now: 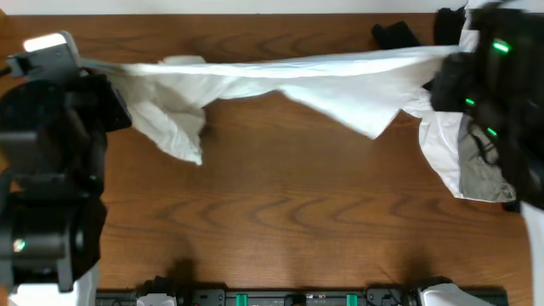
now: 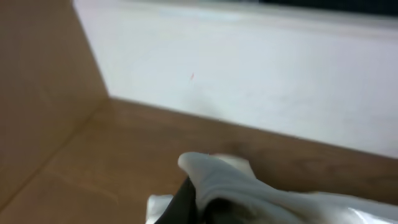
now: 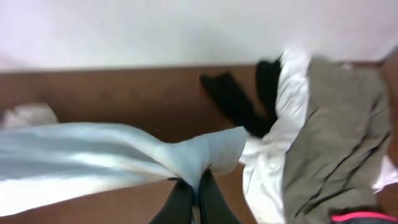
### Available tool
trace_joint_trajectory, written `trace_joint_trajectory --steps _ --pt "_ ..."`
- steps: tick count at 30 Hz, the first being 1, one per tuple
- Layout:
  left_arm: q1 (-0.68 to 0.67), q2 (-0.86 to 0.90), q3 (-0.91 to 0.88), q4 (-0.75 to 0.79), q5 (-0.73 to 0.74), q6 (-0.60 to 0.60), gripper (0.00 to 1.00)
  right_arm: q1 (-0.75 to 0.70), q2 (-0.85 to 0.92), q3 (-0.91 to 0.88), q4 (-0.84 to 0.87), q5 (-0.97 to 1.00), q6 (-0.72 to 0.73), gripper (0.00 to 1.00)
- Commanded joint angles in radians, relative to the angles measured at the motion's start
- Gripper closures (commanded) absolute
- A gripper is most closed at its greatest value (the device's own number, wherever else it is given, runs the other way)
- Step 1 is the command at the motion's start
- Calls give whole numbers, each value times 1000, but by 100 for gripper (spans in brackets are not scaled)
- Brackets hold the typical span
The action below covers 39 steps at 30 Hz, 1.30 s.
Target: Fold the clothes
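A large white shirt (image 1: 280,76) hangs stretched in a band across the far side of the table (image 1: 280,221), sagging in the middle. My left gripper (image 1: 109,83) is shut on its left end. In the left wrist view the cloth (image 2: 236,186) bunches over the dark fingers (image 2: 185,202). At the right, my right gripper (image 1: 442,78) is shut on the shirt's other end. The right wrist view shows the fabric (image 3: 93,155) pinched between the two closed fingers of that gripper (image 3: 196,194).
More clothes lie heaped at the right: a grey-khaki garment (image 3: 329,137) over white cloth (image 3: 280,168), a black piece (image 3: 233,99) by the wall and a red band (image 3: 364,216). The same heap (image 1: 472,170) sits under my right arm. A white wall runs along the far edge.
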Motion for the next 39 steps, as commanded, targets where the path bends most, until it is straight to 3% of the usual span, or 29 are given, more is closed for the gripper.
trace_joint_trajectory --steps 1,5,13,39 --pt "4 -17 36 -3 121 37 94 -10 -7 13 -26 24 -2 99" --pt "4 -27 36 -41 244 38 94 -10 -11 12 -71 27 -6 99" --pt "5 -29 36 -143 235 65 94 -13 -8 12 -80 63 -17 99" --pt "5 -67 36 -173 235 109 94 -13 -8 13 -103 111 -19 99"
